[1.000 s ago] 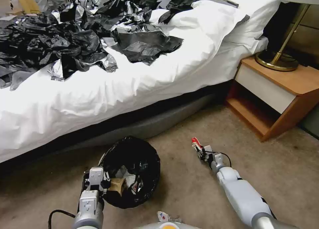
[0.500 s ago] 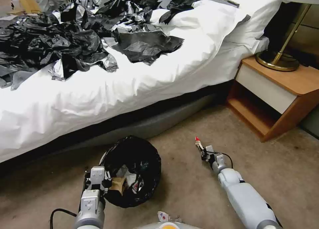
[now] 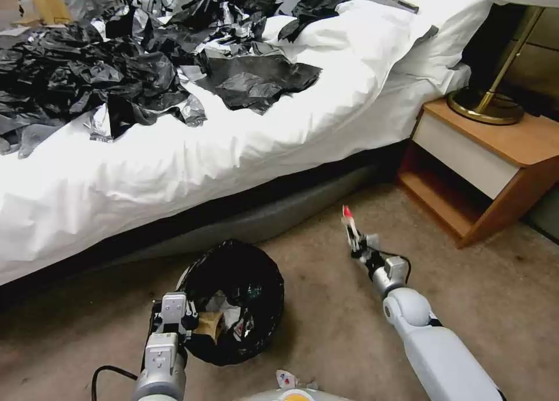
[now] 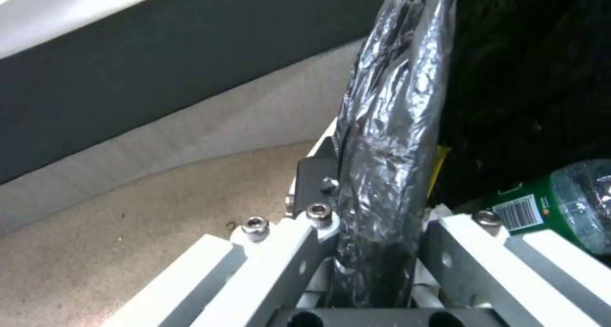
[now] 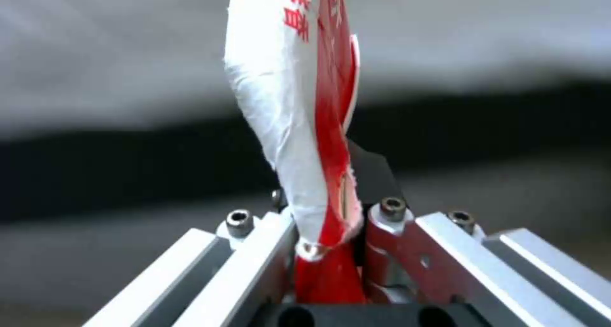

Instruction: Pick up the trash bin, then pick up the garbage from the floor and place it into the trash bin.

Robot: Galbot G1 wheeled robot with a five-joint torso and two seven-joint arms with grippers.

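Left gripper (image 3: 185, 319) clamped on left rim of trash bin (image 3: 233, 301), bag liner (image 4: 382, 141) pinched between fingers (image 4: 280, 250); bin beside bed (image 3: 174, 156), over carpet. Inside bin: wrappers, green-labelled bottle (image 4: 553, 198). Right gripper (image 3: 354, 241) closed tight on red-white packet (image 5: 305, 112), held above carpet (image 3: 326, 331), to right of bin, near nightstand (image 3: 483, 156). One more small packet (image 3: 286, 379) on floor near robot base.

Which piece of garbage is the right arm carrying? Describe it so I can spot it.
Start at the bed, then drop to the carpet right of the trash bin. The right gripper pinches an upright red-and-white packet, the only litter held aloft.
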